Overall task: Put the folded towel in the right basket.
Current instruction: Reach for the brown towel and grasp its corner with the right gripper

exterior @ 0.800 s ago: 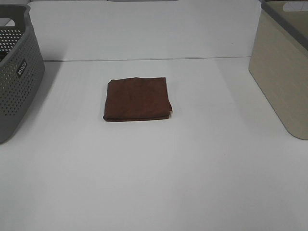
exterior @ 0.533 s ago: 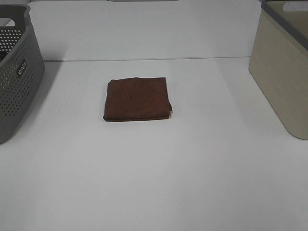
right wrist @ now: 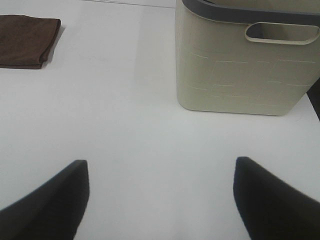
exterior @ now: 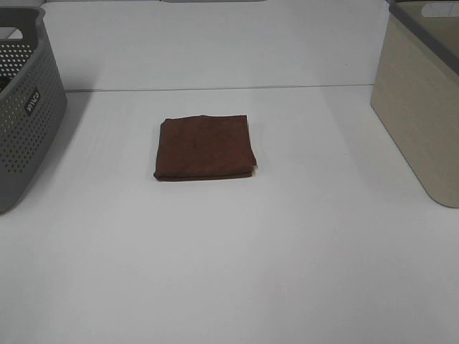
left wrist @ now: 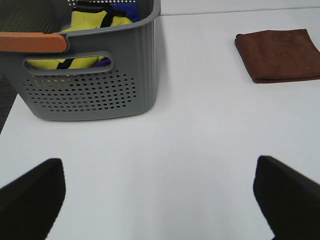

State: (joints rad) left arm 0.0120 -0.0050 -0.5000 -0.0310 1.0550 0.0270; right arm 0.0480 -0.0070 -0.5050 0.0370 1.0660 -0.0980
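Note:
A folded dark brown towel (exterior: pixel 205 147) lies flat on the white table, a little left of centre. It also shows in the left wrist view (left wrist: pixel 279 54) and the right wrist view (right wrist: pixel 26 40). The right basket (exterior: pixel 423 100) is beige with a grey rim and stands at the table's right edge; it shows in the right wrist view (right wrist: pixel 245 60). Neither arm shows in the exterior high view. My left gripper (left wrist: pixel 160 200) is open and empty, far from the towel. My right gripper (right wrist: pixel 160 200) is open and empty, short of the beige basket.
A grey perforated basket (exterior: pixel 21 107) stands at the left edge; the left wrist view shows it (left wrist: pixel 90 85) holding yellow and blue cloth (left wrist: pixel 97 20). The white table (exterior: pixel 237 258) runs wide between the baskets.

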